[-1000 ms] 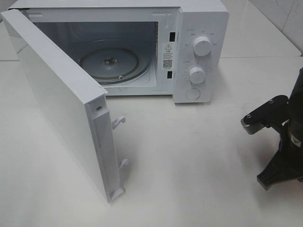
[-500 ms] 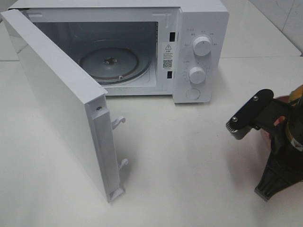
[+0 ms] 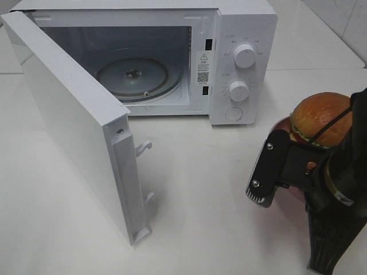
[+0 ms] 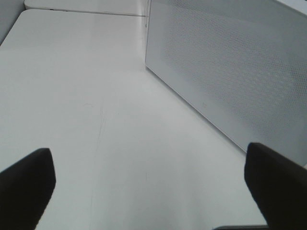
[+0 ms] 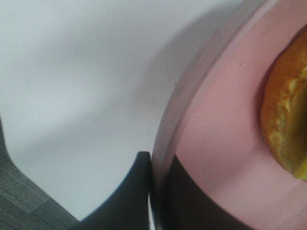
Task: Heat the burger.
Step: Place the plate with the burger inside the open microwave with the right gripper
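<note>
The burger (image 3: pixel 321 117), with a glossy brown bun and green lettuce, sits on a round pink plate (image 3: pixel 282 124) at the right of the exterior view. My right gripper (image 3: pixel 304 172) is shut on the plate's rim and holds it above the table. In the right wrist view its fingers (image 5: pixel 139 191) clamp the plate's (image 5: pixel 216 143) edge, and the burger (image 5: pixel 288 120) shows at the side. My left gripper (image 4: pixel 148 191) is open and empty over the bare table; it is out of the exterior view.
The white microwave (image 3: pixel 243 34) stands at the back with its door (image 3: pixel 74 120) swung wide open to the left. The glass turntable (image 3: pixel 132 77) inside carries nothing. A perforated white microwave panel (image 4: pixel 230 72) lies beside my left gripper.
My right arm has moved left and toward the camera. The plate and burger, hidden one second ago, have come into view, held above the table.
</note>
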